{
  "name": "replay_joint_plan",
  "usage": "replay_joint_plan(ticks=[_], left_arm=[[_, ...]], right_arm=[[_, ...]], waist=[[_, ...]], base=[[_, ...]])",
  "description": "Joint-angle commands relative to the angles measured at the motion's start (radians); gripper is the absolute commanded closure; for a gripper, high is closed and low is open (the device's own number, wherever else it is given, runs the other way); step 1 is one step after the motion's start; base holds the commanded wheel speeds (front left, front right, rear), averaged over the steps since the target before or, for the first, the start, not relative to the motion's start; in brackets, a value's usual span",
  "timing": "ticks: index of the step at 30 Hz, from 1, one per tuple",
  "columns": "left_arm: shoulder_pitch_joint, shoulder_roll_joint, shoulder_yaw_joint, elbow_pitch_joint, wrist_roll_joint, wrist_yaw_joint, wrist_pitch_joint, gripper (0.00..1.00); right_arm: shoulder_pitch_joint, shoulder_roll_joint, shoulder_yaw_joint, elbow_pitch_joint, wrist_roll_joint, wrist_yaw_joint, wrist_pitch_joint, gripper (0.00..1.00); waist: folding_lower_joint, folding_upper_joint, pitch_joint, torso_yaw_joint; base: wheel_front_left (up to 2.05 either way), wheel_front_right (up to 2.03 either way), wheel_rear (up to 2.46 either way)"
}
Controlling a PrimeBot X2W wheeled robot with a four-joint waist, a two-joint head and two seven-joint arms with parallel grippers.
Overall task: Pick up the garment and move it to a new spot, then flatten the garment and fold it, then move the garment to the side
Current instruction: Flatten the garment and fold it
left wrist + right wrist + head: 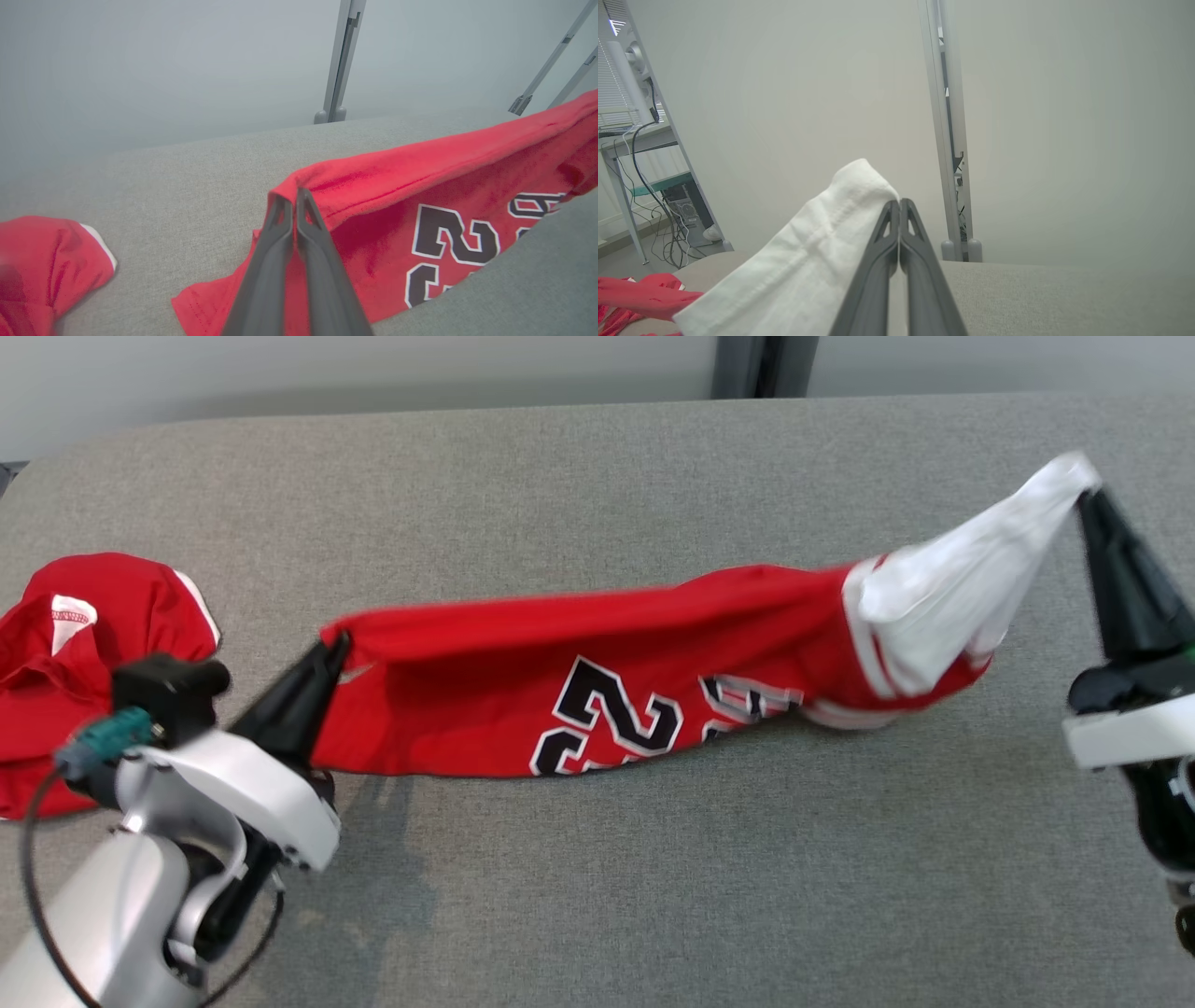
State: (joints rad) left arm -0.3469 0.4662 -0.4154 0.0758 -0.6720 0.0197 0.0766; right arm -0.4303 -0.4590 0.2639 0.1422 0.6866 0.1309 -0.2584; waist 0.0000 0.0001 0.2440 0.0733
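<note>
The garment [597, 700] stretches left to right, white end [962, 579] raised rightward.

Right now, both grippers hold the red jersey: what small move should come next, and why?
The jersey hangs stretched between the left gripper, shut on its red end, and the right gripper, shut on its white end; its lower edge touches the table. Probably lift both together to raise it off the table.

Grey fabric tabletop [597, 896], crumpled red shirt [84, 644] at left, grey post [747, 364], pale wall [373, 373].
</note>
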Motion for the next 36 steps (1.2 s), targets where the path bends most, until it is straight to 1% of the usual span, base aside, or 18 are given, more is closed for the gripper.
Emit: replay_joint_plan(ticks=[1,6,11,16,19,22,25,28,29,32,36], left_arm=[[-0.024,0.013,0.012,-0.018,0.004,0.009,0.005,1.00],[-0.094,0.040,0.064,-0.141,0.004,0.030,0.005,1.00],[-0.187,0.054,0.119,-0.268,0.031,0.065,-0.012,1.00],[-0.258,0.079,0.149,-0.365,0.048,0.083,0.008,1.00],[-0.294,0.090,0.146,-0.379,0.048,0.079,0.033,1.00],[-0.353,0.082,0.121,-0.351,0.048,0.050,0.048,1.00],[-0.436,0.060,0.089,-0.269,0.036,0.003,0.053,1.00],[-0.552,0.026,0.063,-0.145,0.036,-0.048,0.040,1.00],[-0.552,0.026,0.063,-0.145,0.036,-0.048,0.040,1.00],[-0.688,-0.011,0.044,0.004,0.050,-0.088,0.008,1.00],[-0.879,-0.058,0.028,0.212,0.079,-0.122,-0.071,1.00]], right_arm=[[-0.012,0.009,-0.028,-0.017,-0.021,0.000,-0.008,1.00],[-0.035,0.079,-0.176,-0.131,-0.138,0.000,-0.009,1.00],[-0.068,0.125,-0.282,-0.273,-0.207,0.000,0.027,1.00],[-0.091,0.162,-0.344,-0.406,-0.234,0.000,0.108,1.00],[-0.110,0.178,-0.348,-0.438,-0.240,0.000,0.154,1.00],[-0.162,0.170,-0.318,-0.413,-0.235,0.000,0.189,1.00],[-0.254,0.155,-0.272,-0.333,-0.228,0.000,0.200,1.00],[-0.381,0.134,-0.227,-0.217,-0.217,0.000,0.192,1.00],[-0.381,0.134,-0.227,-0.217,-0.217,0.000,0.192,1.00],[-0.535,0.122,-0.171,-0.093,-0.205,0.000,0.171,1.00],[-0.758,0.132,-0.116,0.096,-0.193,0.000,0.109,1.00]], waist=[[0.0000,-0.0001,-0.005,-0.003],[0.0000,-0.0001,-0.030,-0.009],[0.0000,-0.0001,-0.049,-0.015],[0.0000,-0.0001,-0.054,-0.025],[0.0000,-0.0001,-0.045,-0.032],[0.0000,-0.0001,-0.023,-0.037],[0.0000,-0.0001,0.007,-0.039],[0.0000,-0.0001,0.047,-0.036],[0.0000,-0.0001,0.047,-0.036],[0.0000,-0.0001,0.090,-0.033],[0.0000,-0.0001,0.133,-0.033]], base=[[0.00,0.00,0.00],[0.00,0.00,0.00],[0.00,0.00,0.00],[0.00,0.00,0.00],[0.00,0.00,0.00],[0.00,0.00,0.00],[0.00,0.00,0.00],[0.00,0.00,0.00],[0.00,0.00,0.00],[0.00,0.00,0.00],[0.00,0.00,0.00]])
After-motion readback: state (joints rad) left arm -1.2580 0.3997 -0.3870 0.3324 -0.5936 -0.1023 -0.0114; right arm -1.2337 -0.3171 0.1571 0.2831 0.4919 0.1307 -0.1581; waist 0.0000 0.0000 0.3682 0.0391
